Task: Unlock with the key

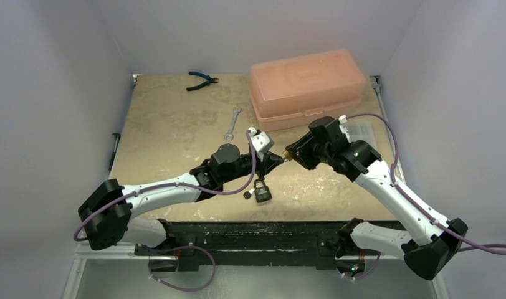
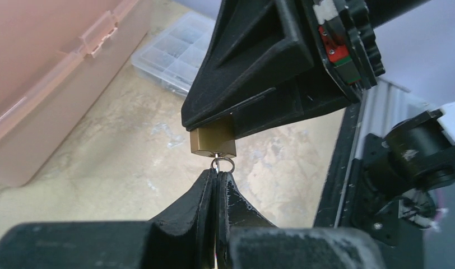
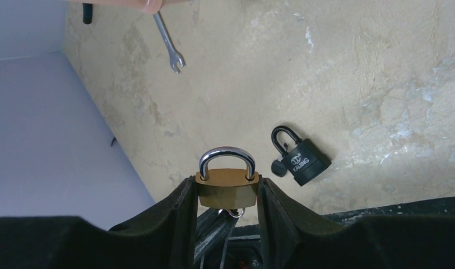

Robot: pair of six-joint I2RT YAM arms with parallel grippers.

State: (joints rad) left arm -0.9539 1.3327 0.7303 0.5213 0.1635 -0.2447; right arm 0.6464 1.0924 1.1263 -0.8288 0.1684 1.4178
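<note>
A brass padlock (image 3: pixel 226 188) with a silver shackle, seated in the body on both sides, is clamped between the fingers of my right gripper (image 3: pixel 226 193), held above the table. Its brass base (image 2: pixel 213 143) shows in the left wrist view, with a thin key (image 2: pixel 217 162) entering the bottom and a small ring (image 2: pixel 223 164) on it. My left gripper (image 2: pixel 218 175) is shut on that key, fingertips just below the lock. From above, both grippers (image 1: pixel 283 156) meet near the middle of the table.
A black padlock (image 1: pixel 261 190) with its own key lies on the table (image 1: pixel 176 131) below the grippers. A wrench (image 1: pixel 232 122), blue-handled pliers (image 1: pixel 202 80), a pink plastic box (image 1: pixel 308 85) and a clear organiser (image 2: pixel 175 53) lie farther back.
</note>
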